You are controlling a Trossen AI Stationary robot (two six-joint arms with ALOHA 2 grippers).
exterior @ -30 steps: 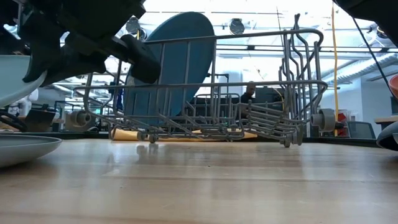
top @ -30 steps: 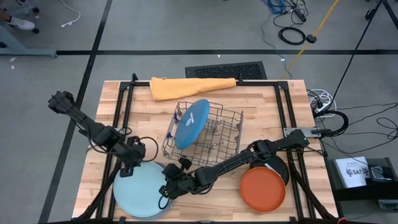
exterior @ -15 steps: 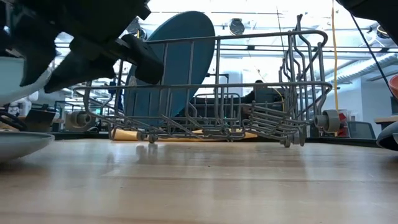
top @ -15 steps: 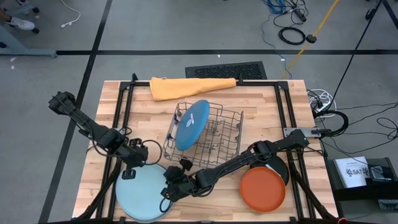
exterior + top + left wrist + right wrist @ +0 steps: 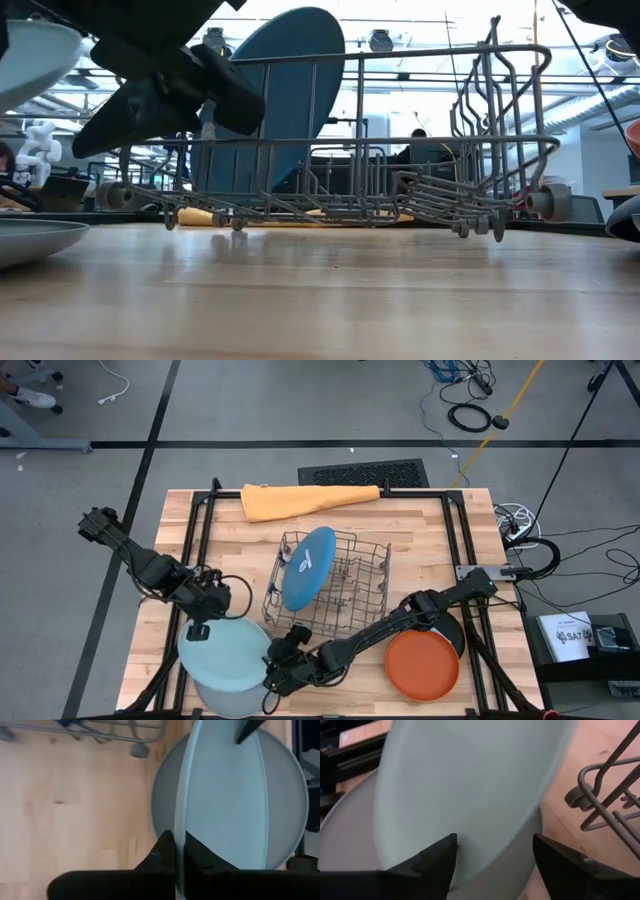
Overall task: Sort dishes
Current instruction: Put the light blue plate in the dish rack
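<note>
Pinching light blue plate [image 5: 224, 654], left claw [image 5: 199, 628]

The wire dish rack [image 5: 328, 580] stands mid-table, and a blue round plate [image 5: 307, 566] stands on edge in its left part. Behind the rack lies the folded orange cloth [image 5: 308, 498]. Front-left of the rack, the light blue round plate [image 5: 222, 655] sits tilted above a grey round plate [image 5: 232, 698]. Front-right of the rack lies the orange round plate [image 5: 422, 664], partly over a black plate [image 5: 449, 627]
</note>
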